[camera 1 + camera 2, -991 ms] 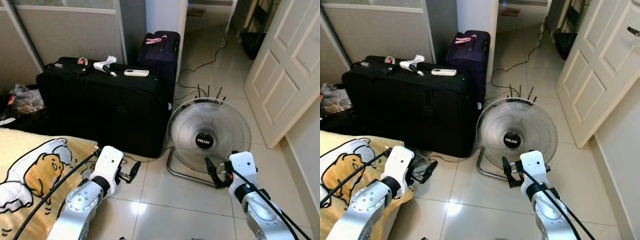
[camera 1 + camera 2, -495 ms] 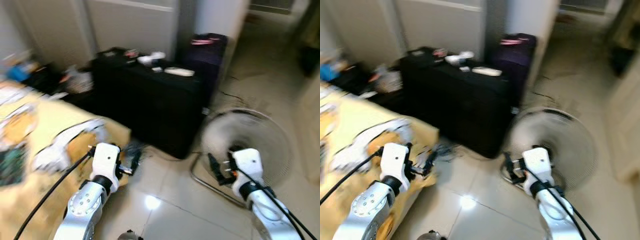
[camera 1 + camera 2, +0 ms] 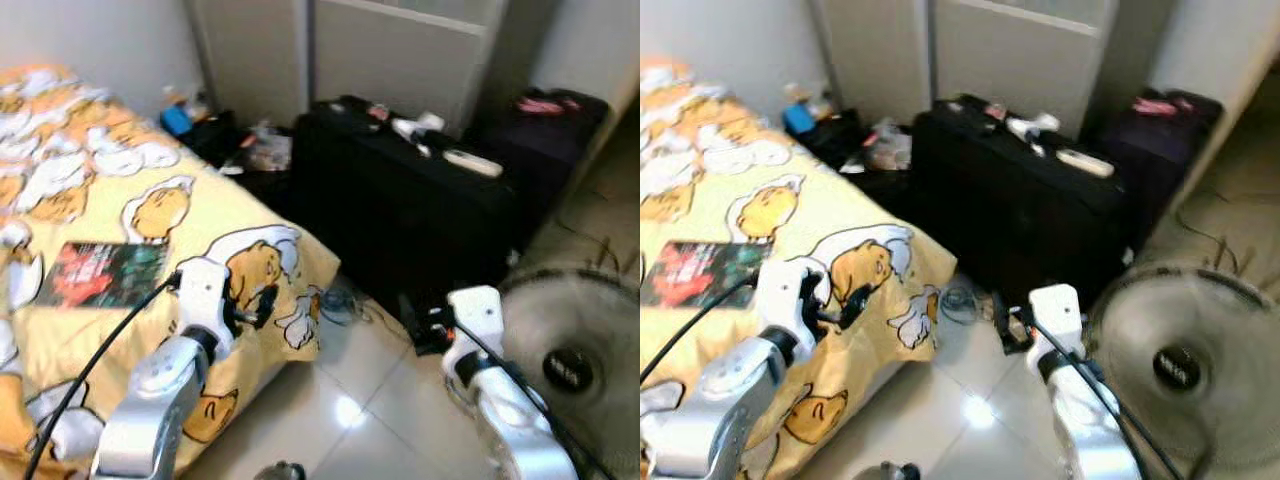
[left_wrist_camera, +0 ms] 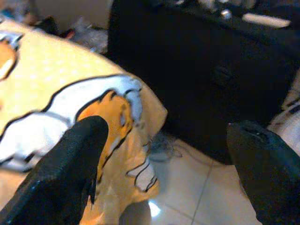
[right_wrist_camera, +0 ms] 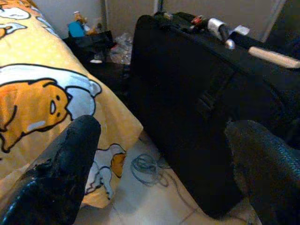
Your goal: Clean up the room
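on the left lies a bed (image 3: 70,210) under a yellow cartoon-print blanket, with a dark book (image 3: 100,273) flat on it. left gripper (image 3: 262,303) hovers over the blanket's near corner, its fingers (image 4: 70,173) spread apart and empty. past the bed's far end sits a clutter of bags (image 3: 225,145). a big black suitcase (image 3: 400,215) stands mid-scene, a white remote (image 3: 472,162) on top. right gripper (image 3: 418,325) hangs before it, fingers (image 5: 56,173) wide apart. a floor fan (image 3: 570,350) stands on the tiles at right.
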### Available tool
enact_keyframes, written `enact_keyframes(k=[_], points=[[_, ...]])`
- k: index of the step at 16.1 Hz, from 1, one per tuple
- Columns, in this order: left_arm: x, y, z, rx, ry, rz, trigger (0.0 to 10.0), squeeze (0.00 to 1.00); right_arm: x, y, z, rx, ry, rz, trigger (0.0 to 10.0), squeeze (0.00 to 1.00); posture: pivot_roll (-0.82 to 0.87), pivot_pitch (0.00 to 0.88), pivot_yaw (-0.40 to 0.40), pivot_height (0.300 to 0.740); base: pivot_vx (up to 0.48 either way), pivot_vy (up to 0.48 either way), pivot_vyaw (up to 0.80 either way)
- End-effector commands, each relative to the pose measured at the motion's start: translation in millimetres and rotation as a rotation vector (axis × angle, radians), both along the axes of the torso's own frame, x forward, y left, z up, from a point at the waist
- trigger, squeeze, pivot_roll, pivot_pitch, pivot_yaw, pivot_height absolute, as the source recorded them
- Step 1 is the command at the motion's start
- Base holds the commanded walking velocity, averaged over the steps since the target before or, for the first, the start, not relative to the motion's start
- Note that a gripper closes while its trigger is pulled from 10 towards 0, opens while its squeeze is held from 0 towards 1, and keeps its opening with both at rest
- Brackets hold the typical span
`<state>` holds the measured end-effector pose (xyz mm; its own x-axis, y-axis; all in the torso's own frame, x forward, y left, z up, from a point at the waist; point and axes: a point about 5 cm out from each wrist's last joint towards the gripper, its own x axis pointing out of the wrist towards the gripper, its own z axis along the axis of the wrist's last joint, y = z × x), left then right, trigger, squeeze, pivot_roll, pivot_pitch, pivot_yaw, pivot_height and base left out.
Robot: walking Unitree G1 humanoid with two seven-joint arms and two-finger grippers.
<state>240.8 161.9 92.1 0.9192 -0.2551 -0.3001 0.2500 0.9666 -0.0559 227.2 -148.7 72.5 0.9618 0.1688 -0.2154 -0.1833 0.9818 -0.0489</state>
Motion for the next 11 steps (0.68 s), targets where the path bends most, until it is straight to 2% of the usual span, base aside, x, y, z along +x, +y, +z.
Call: enact_keyframes(k=[1, 2, 4, 8, 9, 10, 11], points=[[-2.1, -0.9, -0.2, -0.002, -0.001, 0.004, 10.0, 1.00, 1.3, -4.4, 2.9, -0.003, -0.006, -0.019, 10.0, 1.00, -0.02, 0.000, 0.026, 0.740, 0.000, 0.000, 0.80], [-4.1, -2.2, -2.8, -0.027, 0.023, 0.001, 10.0, 1.00, 0.1, -5.9, 7.6, 0.006, -0.021, -0.030, 10.0, 1.00, -0.04, 0.000, 0.051, 0.740, 0.000, 0.000, 0.80], [-3.7, -4.6, -4.3, -0.064, 0.028, 0.022, 10.0, 1.00, -2.7, -9.7, 4.8, -0.007, -0.007, -0.003, 10.0, 1.00, -0.02, 0.000, 0.034, 0.740, 0.000, 0.000, 0.80], [-2.4, 0.7, -0.1, -0.071, 0.010, 0.056, 10.0, 1.00, -3.9, -10.9, 2.8, -0.014, 0.026, 0.037, 10.0, 1.00, -0.01, 0.000, 0.010, 0.740, 0.000, 0.000, 0.80], [-2.1, 2.1, 0.3, -0.059, 0.000, 0.071, 10.0, 1.00, -2.3, -14.2, 2.7, -0.019, 0.024, 0.009, 10.0, 1.00, -0.01, 0.000, 0.011, 0.740, 0.000, 0.000, 0.80], [3.7, 8.1, 7.0, -0.010, -0.056, 0.135, 10.0, 1.00, 0.4, -15.4, 5.2, -0.010, 0.000, -0.009, 10.0, 1.00, -0.01, 0.000, 0.018, 0.740, 0.000, 0.000, 0.80], [7.1, 8.1, 8.6, 0.003, -0.063, 0.130, 10.0, 0.71, 1.0, -14.0, 6.1, -0.008, -0.005, -0.004, 10.0, 1.00, -0.01, 0.000, 0.026, 0.740, 0.000, 0.000, 0.80]])
